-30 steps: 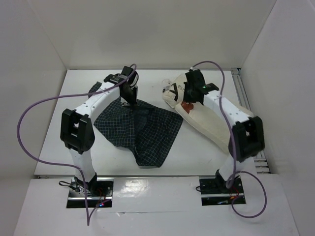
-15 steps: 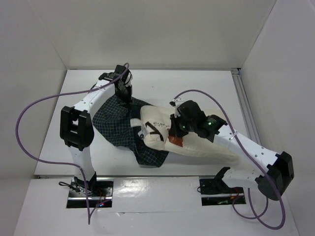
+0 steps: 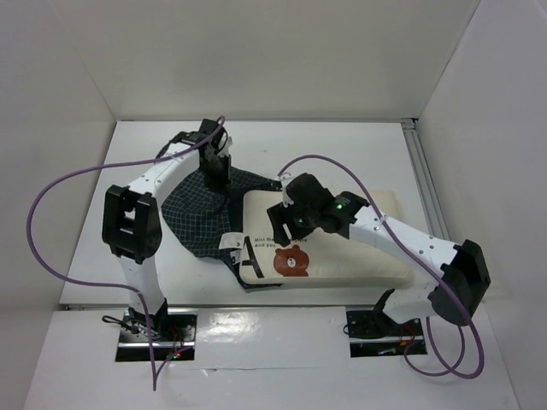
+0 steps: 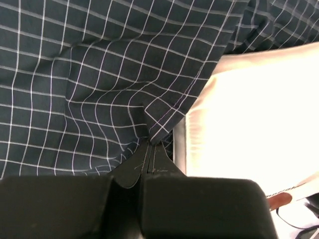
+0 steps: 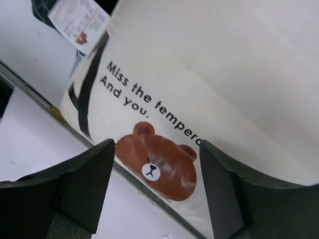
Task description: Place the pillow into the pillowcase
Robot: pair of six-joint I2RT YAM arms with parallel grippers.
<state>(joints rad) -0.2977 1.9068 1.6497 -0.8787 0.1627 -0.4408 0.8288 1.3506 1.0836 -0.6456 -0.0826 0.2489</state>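
Observation:
The cream pillow (image 3: 359, 243) lies across the front middle of the table, its brown bear print (image 3: 292, 260) facing up. Its left end rests over the right part of the dark checked pillowcase (image 3: 195, 218). My left gripper (image 3: 217, 178) is shut on a pinch of the pillowcase (image 4: 89, 74) at the edge of its opening, with the pillow (image 4: 259, 109) bright beside it. My right gripper (image 3: 284, 227) hangs open just above the pillow (image 5: 224, 69). Its fingers (image 5: 94, 174) straddle the bear print (image 5: 162, 167) without touching it. The right gripper (image 5: 157, 149) holds nothing.
White walls close in the table on the left, back and right. A metal rail (image 3: 420, 166) runs along the right edge. Purple cables (image 3: 51, 196) loop from both arms. A paper tag (image 5: 79, 20) sticks out at the pillow's left end.
The right arm carried the pillow from the back right to the front middle, laid it partly on the pillowcase and opened its jaws. The left gripper kept its pinch, shifting only slightly.

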